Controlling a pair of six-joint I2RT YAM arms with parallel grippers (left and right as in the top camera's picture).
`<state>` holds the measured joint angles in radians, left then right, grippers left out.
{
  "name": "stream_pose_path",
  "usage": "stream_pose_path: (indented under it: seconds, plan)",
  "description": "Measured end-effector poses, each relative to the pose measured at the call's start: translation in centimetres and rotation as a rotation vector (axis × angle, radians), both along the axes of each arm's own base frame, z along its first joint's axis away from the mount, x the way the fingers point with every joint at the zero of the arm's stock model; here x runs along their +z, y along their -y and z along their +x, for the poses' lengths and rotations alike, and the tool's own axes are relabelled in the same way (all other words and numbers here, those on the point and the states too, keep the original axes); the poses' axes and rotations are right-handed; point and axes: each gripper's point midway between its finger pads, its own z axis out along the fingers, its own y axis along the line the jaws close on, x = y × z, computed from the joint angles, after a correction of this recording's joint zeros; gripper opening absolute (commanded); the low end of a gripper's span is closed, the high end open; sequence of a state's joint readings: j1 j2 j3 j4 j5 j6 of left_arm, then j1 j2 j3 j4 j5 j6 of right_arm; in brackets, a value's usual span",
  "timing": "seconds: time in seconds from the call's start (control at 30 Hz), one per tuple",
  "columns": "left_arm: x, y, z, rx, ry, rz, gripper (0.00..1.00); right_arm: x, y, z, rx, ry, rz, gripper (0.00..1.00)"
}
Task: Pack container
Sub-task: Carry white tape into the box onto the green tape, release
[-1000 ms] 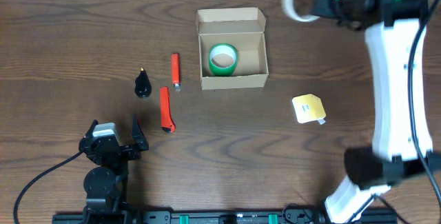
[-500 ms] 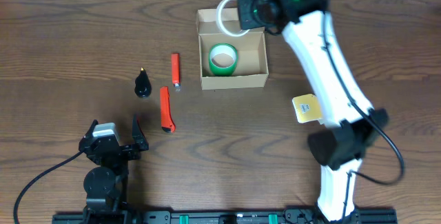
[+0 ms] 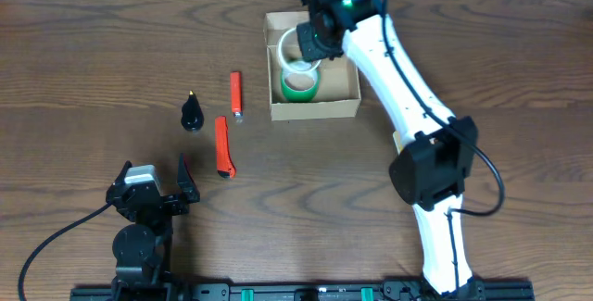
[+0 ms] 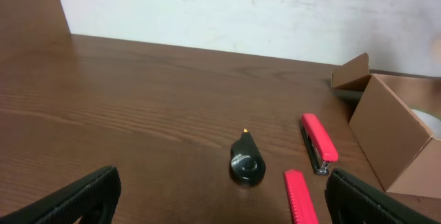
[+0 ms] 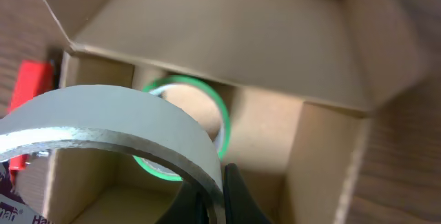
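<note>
The brown cardboard container point(image 3: 345, 105) stands open at the table's upper middle, lid flap folded back. A green tape roll point(image 3: 299, 82) lies inside it; it also shows in the right wrist view point(image 5: 215, 110). My right gripper point(image 3: 313, 43) is shut on a white tape roll point(image 3: 293, 49) and holds it over the box's left part; the wrist view shows the roll point(image 5: 103, 117) pinched between the fingers point(image 5: 217, 200) above the box point(image 5: 317, 155). My left gripper point(image 3: 153, 185) rests open and empty at the lower left, fingers point(image 4: 217, 196) wide apart.
A black pointed marker point(image 3: 192, 112), a red stapler point(image 3: 235, 94) and a red utility knife point(image 3: 223, 146) lie left of the box; they also show in the left wrist view point(image 4: 247, 163) point(image 4: 318, 141) point(image 4: 300, 196). A yellow item point(image 3: 398, 141) peeks from under the right arm.
My right arm swung left from the far right corner with the white tape roll and now holds it over the box. The left arm has not moved.
</note>
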<state>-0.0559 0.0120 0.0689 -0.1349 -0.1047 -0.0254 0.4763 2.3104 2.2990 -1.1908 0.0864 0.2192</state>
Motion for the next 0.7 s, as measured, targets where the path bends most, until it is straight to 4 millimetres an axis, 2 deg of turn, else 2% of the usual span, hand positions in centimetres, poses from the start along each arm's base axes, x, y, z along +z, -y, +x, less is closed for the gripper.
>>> stream_pose_path:
  seconds: [0.2,0.47,0.7]
  plan:
    - [0.0,0.0,0.0,0.0,0.0,0.0,0.95,-3.7,-0.2,-0.3,0.006,-0.072,-0.038,0.02]
    - [0.0,0.0,0.0,0.0,0.0,0.0,0.95,-4.7,-0.4,0.0,0.006,-0.076,-0.04,0.01]
    - [0.0,0.0,0.0,0.0,0.0,0.0,0.95,-6.9,-0.6,0.4,0.006,-0.093,-0.049,0.01]
